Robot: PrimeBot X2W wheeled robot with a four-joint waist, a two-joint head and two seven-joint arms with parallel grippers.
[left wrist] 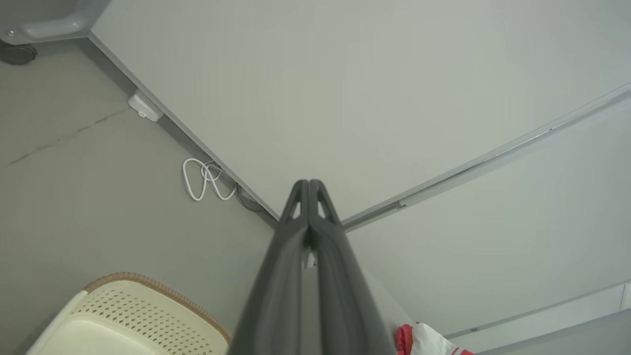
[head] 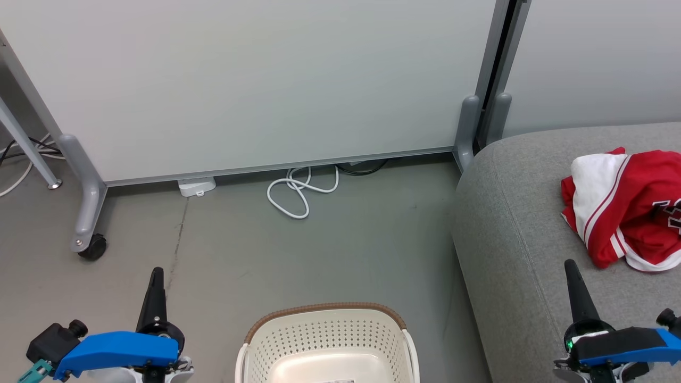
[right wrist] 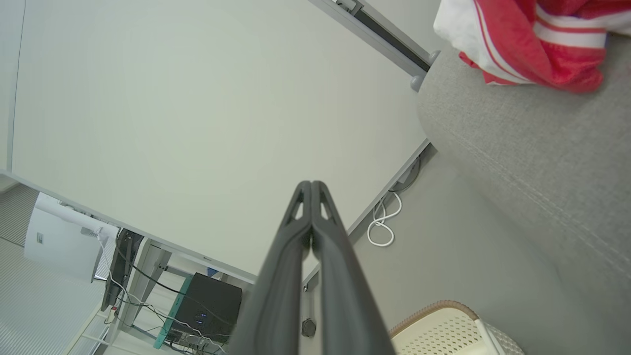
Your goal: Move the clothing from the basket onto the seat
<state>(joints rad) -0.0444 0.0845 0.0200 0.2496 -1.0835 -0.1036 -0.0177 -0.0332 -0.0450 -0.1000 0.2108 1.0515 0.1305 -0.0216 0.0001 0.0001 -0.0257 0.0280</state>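
Red clothing (head: 628,205) with white trim lies crumpled on the grey seat (head: 511,229) at the right; it also shows in the right wrist view as clothing (right wrist: 532,44) on the seat (right wrist: 537,148). The cream basket (head: 327,340) with its brown rim stands on the floor at bottom centre; the part of its inside that shows holds no fabric. My left gripper (head: 156,272) is shut at lower left, left of the basket, holding nothing. My right gripper (head: 570,264) is shut at lower right over the seat's front, just short of the clothing. Both wrist views show closed fingers: left gripper (left wrist: 308,183), right gripper (right wrist: 311,184).
A pale partition panel (head: 255,80) on grey feet with a caster (head: 92,247) stands behind. A white cable (head: 298,191) coils on the floor beneath it, beside a small white box (head: 196,186). A desk with a dark computer case (right wrist: 207,305) is visible in the right wrist view.
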